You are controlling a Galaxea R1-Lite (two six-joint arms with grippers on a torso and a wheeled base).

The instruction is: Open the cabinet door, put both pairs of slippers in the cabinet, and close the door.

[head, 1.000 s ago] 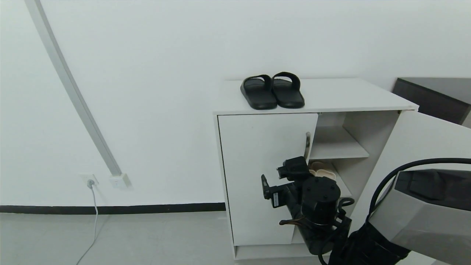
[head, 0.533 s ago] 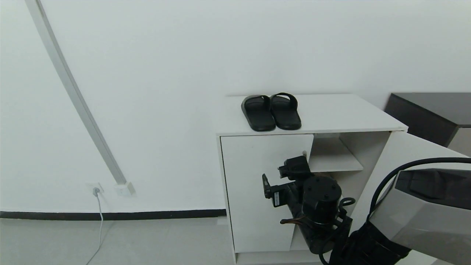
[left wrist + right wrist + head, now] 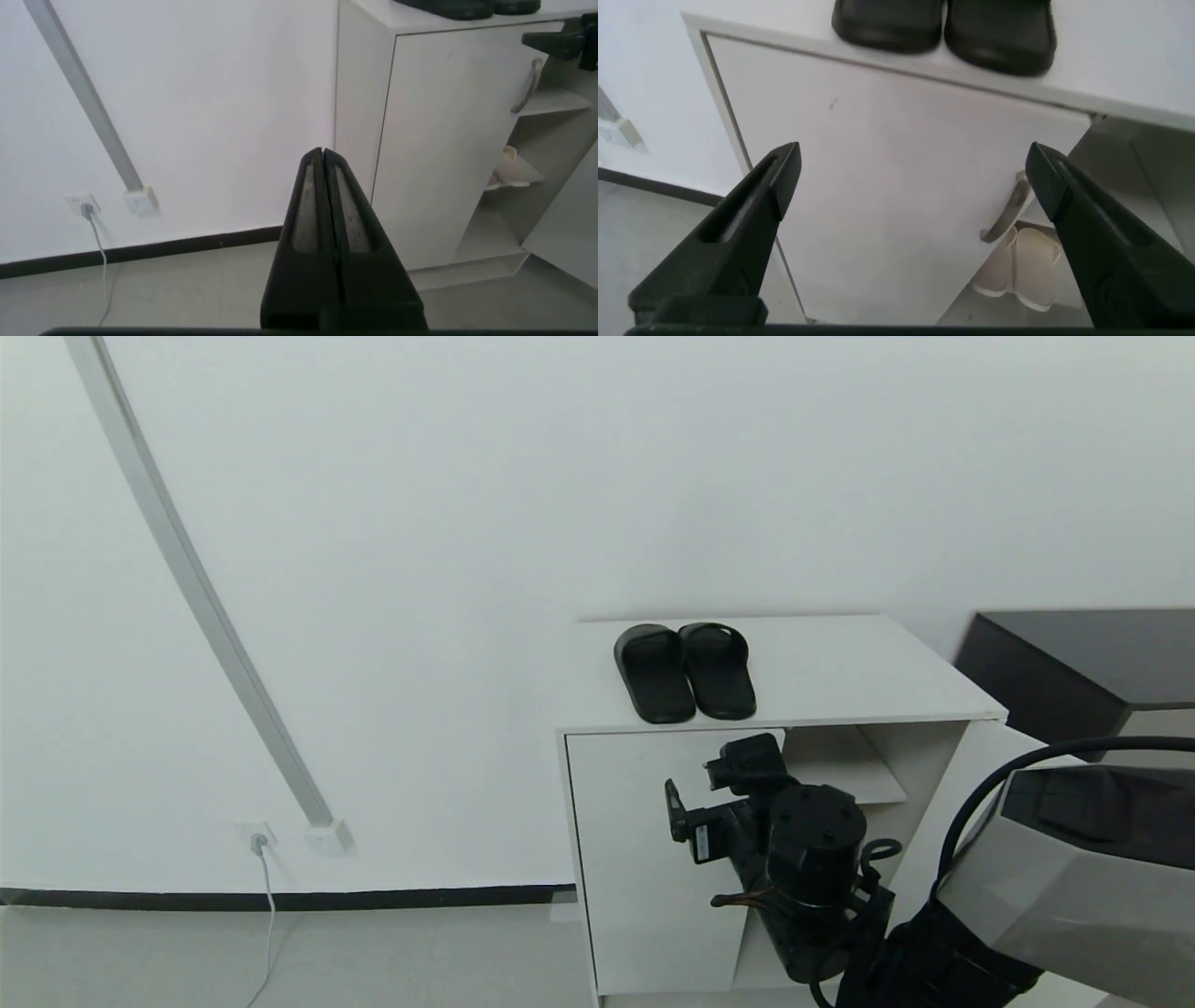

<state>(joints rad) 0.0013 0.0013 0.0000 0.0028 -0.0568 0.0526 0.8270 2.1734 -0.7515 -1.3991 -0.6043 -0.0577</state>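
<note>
A pair of black slippers [image 3: 686, 672] lies side by side on top of the white cabinet [image 3: 840, 667]. The cabinet's left door [image 3: 635, 859] is shut, and its right door [image 3: 980, 751] stands swung open. My right gripper [image 3: 913, 159] is open wide in front of the left door, just below the black slippers [image 3: 948, 23]. Near it are the door handle [image 3: 1008, 210] and a beige pair of slippers [image 3: 1022, 271] on a lower shelf. My left gripper [image 3: 322, 159] is shut on nothing, low and to the cabinet's left, apart from it; the beige slippers [image 3: 509, 168] show past it.
A dark piece of furniture [image 3: 1074, 663] stands to the right of the cabinet. On the white wall to the left are a slanting cable duct [image 3: 187, 588] and a socket with a plugged-in cord [image 3: 257, 845]. Grey floor lies open to the cabinet's left.
The whole head view has shifted, so the cabinet sits lower in the picture: the camera moved. My right arm keeps its place in the picture and now covers the lower shelf.
</note>
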